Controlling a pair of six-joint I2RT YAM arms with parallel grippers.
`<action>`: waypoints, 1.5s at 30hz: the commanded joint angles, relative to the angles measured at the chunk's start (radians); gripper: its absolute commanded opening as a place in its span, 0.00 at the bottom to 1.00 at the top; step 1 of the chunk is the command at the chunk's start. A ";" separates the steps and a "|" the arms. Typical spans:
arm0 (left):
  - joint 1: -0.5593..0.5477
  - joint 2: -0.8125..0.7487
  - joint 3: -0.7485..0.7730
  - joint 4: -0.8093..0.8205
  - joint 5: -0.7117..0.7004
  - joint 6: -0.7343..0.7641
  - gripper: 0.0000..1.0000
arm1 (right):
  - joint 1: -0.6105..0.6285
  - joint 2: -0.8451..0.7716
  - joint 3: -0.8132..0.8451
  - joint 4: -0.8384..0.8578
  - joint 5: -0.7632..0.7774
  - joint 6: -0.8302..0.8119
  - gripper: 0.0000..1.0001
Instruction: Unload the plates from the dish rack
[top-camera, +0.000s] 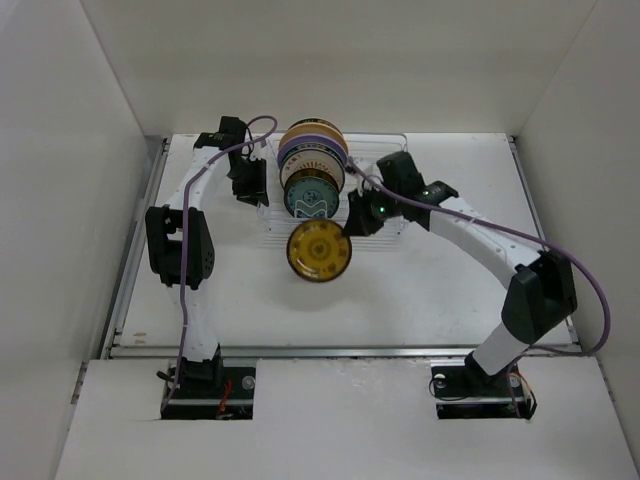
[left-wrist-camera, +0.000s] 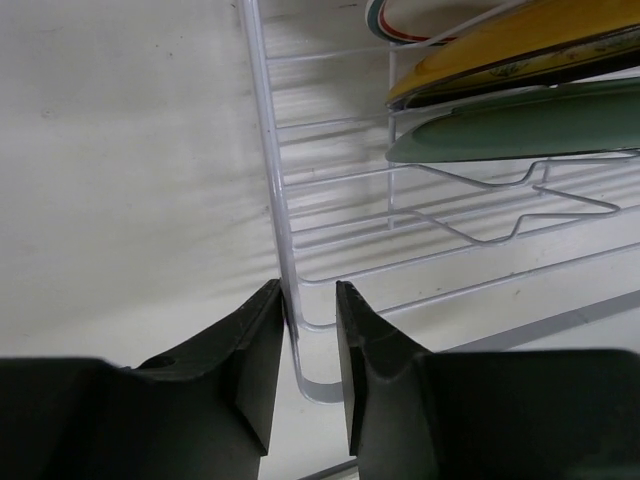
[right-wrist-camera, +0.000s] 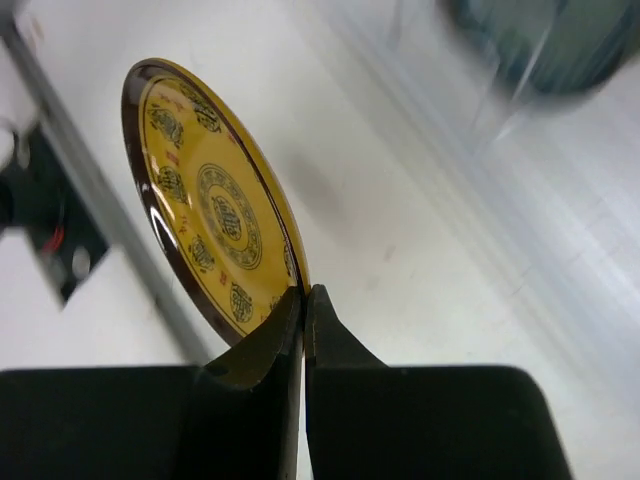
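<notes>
Right gripper (right-wrist-camera: 305, 300): clamped shut on the lower rim of the small dark-gold patterned plate (right-wrist-camera: 215, 200). Held on edge, rising up and to the left from the fingertips, patterned face in view. White table (right-wrist-camera: 400, 250) behind the plate. Farther off, up and to the right of the fingers, only a blur of wire and a dark teal round shape, too soft to name. From the top camera, holds that plate just outside the dish rack (top-camera: 385, 150), on its near side.

Left gripper (left-wrist-camera: 308, 300): fingers a little apart, astride the rack's outer edge wire. Wire against one finger, a visible gap at the other, so not squeezed tight as far as can be told. Just ahead, the rack's floor wires and bent dividers. Farther ahead and to the right, more plates standing on edge in the slots: nearest a teal-green plate (left-wrist-camera: 520, 125), then a yellow plate (left-wrist-camera: 500, 50), then the corner of a white plate (left-wrist-camera: 400, 15) with a reddish rim line.
</notes>
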 joint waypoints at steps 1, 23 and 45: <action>-0.010 -0.010 0.046 -0.032 0.043 0.005 0.25 | 0.002 0.032 -0.186 -0.063 -0.183 0.074 0.00; -0.010 -0.079 -0.032 -0.007 0.012 0.005 0.29 | 0.029 -0.109 -0.230 0.026 0.142 0.164 0.62; -0.010 -0.059 0.007 -0.038 -0.068 0.014 0.31 | 0.029 0.489 0.447 0.201 0.345 -0.051 0.40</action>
